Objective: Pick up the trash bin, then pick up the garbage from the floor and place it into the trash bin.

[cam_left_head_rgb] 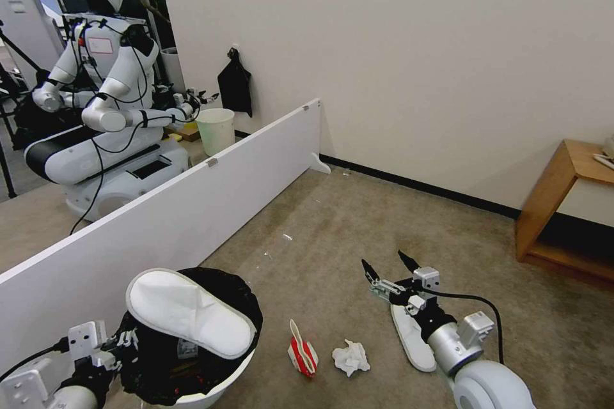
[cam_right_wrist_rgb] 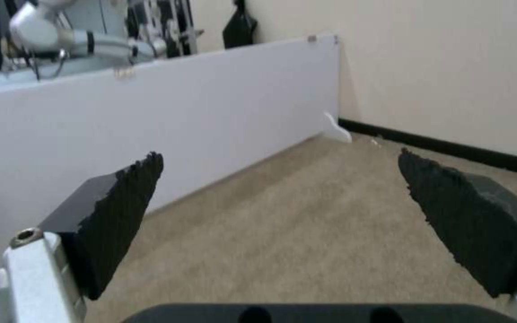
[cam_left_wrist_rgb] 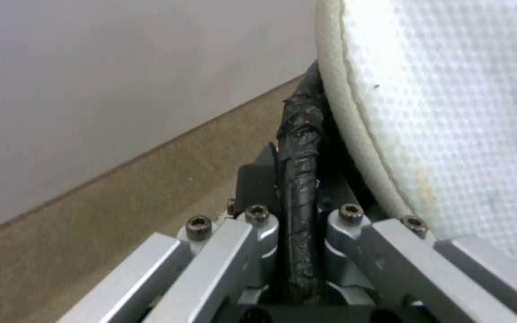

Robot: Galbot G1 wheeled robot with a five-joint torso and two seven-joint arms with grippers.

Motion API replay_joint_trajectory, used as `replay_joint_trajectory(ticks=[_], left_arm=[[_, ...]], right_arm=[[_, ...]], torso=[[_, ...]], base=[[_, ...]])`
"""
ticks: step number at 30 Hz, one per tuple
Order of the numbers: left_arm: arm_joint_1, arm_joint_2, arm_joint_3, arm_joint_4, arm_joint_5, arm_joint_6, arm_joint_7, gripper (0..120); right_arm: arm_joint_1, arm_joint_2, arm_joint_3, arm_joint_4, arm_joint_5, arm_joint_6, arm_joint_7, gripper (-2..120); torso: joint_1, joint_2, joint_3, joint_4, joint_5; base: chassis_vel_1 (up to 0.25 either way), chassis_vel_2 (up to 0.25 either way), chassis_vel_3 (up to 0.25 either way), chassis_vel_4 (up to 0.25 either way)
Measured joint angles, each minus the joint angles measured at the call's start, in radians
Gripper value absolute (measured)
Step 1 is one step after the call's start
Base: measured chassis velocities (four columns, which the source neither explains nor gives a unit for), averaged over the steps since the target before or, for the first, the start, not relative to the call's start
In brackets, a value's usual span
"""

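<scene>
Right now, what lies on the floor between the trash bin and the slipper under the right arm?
In the head view, a crushed red-white cup and a white tissue lie on the carpet between the trash bin and the slipper.

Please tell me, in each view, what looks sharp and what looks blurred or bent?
Head view: mostly sharp, the white board bows slightly, as with a wide lens. Left wrist view: soft close-up of the trash bin rim beside a slipper. Right wrist view: the right gripper fingers are soft-edged, the background hazy.
</scene>
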Motion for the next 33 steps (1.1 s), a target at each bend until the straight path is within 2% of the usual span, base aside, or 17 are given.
replay_joint_trajectory(ticks=[6,10,19,28,33], left_arm=[[0.000,-0.003,-0.002,-0.010,-0.001,0.007,-0.001,4],[-0.001,-0.004,-0.003,-0.014,-0.002,0.010,-0.002,4],[0.004,-0.011,-0.028,-0.022,-0.009,0.012,-0.002,4],[0.008,-0.020,-0.039,-0.029,-0.009,0.012,-0.002,4],[0.006,-0.020,-0.038,-0.030,-0.009,0.012,-0.002,4]], right_arm=[[0.030,-0.028,-0.077,-0.019,-0.005,-0.051,-0.001,100],[0.057,-0.033,-0.118,-0.036,0.007,-0.100,-0.043,100],[0.101,-0.053,-0.238,-0.105,-0.011,-0.137,-0.062,100],[0.170,-0.024,-0.336,-0.159,-0.050,-0.145,-0.102,100],[0.201,0.008,-0.380,-0.192,-0.065,-0.171,-0.090,100]], torso=[[0.000,0.000,0.000,0.0001,-0.0002],[0.000,0.000,0.000,0.0000,-0.0003],[0.000,0.000,0.000,0.0000,-0.0001],[0.000,0.000,0.000,0.0001,-0.0002],[0.000,0.000,0.000,0.0001,-0.0002]], base=[[0.000,0.000,0.000,0.000],[0.000,0.000,0.000,0.000],[0.000,0.000,0.000,0.000],[0.000,0.000,0.000,0.000],[0.000,0.000,0.000,0.000]])
